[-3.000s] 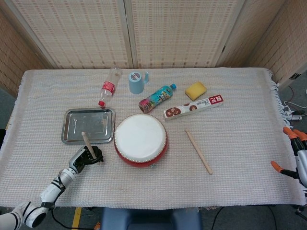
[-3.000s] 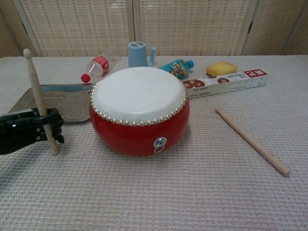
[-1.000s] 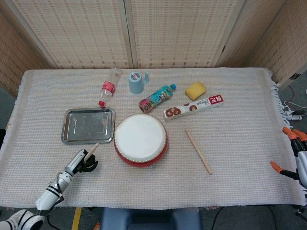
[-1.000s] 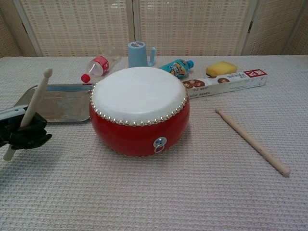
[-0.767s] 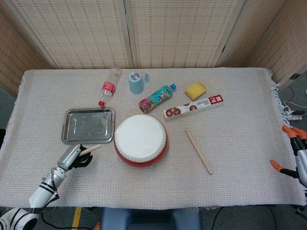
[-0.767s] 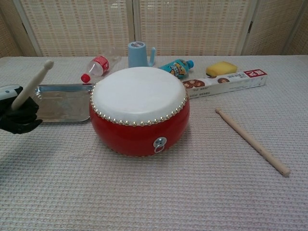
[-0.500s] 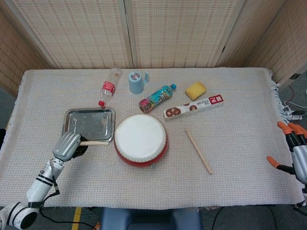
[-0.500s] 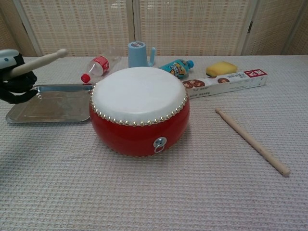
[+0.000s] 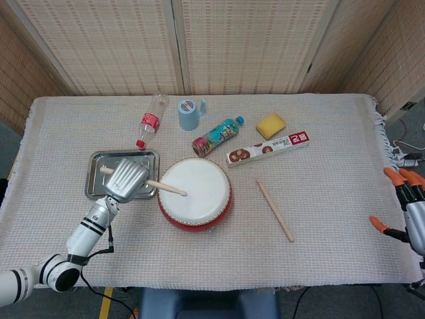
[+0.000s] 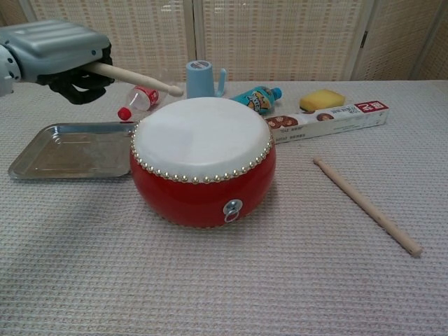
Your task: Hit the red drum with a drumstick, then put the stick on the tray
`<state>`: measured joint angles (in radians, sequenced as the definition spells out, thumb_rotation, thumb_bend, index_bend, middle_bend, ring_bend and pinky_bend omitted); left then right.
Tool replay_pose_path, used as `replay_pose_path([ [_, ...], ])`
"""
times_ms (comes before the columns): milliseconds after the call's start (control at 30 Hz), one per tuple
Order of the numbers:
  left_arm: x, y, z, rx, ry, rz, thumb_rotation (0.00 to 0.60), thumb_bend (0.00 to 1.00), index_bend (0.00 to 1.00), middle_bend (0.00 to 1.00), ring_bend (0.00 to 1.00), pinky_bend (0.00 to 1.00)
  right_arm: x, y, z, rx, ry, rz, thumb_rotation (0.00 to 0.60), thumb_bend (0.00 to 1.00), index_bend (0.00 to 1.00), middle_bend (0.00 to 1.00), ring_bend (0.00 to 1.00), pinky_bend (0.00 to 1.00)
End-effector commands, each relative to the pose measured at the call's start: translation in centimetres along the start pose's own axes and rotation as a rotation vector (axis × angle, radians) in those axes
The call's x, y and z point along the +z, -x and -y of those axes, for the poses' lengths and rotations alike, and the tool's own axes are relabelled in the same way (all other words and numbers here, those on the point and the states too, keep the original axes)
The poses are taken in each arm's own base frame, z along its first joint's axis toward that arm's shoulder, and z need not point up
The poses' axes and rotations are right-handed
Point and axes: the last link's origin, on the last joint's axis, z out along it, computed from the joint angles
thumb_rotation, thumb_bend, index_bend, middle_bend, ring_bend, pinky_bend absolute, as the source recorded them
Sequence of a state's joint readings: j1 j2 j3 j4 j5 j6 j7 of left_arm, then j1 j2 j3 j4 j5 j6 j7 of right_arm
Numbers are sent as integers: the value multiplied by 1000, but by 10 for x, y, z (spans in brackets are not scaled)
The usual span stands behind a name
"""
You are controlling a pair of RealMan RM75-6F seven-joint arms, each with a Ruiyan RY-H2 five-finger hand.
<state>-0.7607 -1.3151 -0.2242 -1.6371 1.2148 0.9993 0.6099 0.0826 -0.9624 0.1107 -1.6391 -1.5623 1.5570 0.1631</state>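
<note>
Woven screens stand behind the cloth-covered counter (image 9: 319,226). We see the left robot hand (image 9: 127,179) clasped around a drumstick (image 9: 163,187), raised above the tray (image 9: 99,188); its tip reaches over the white head of the red drum (image 9: 196,194) just beside the hand. A second stick (image 9: 275,210) lies to the right of the drum. The right robot hand (image 9: 406,209) rests far off at the counter edge, fingers apart.

Cloth-covered table (image 9: 332,232): drum (image 9: 196,193), tray (image 9: 96,179), perhaps sponge (image 9: 271,125).

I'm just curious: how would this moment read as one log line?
left robot hand: holds drumstick raised over red drum | right robot hand: idle at table edge | tray: empty
</note>
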Motion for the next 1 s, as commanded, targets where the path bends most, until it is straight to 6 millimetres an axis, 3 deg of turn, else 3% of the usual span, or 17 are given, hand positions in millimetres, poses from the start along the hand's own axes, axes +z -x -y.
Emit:
replay_pose_path([
  [33, 21, 3, -20, -5, 14, 60, 600, 735, 1000, 1000, 1000, 1000, -2, 0, -1, 3, 1, -3, 600, 156, 11, 137, 0, 114],
  [233, 36, 16, -21, 18, -49, 111, 600, 735, 1000, 1000, 1000, 1000, -6, -1, -3, 6, 5, -4, 600, 156, 11, 137, 0, 114],
  [567, 36, 26, -23, 172, -54, 143, 600, 728, 1000, 1000, 1000, 1000, -5, 2, -3, 18, 5, 4, 600, 156, 11, 137, 0, 114],
  [767, 34, 3, -20, -193, -132, 88, 600, 722, 1000, 1000, 1000, 1000, -5, 2, -5, 22, 8, 4, 600, 156, 11, 137, 0, 114],
  [1000, 37, 20, -24, -42, -91, 126, 600, 721, 1000, 1000, 1000, 1000, -7, 2, -7, 22, 16, 4, 600, 156, 11, 137, 0, 114],
])
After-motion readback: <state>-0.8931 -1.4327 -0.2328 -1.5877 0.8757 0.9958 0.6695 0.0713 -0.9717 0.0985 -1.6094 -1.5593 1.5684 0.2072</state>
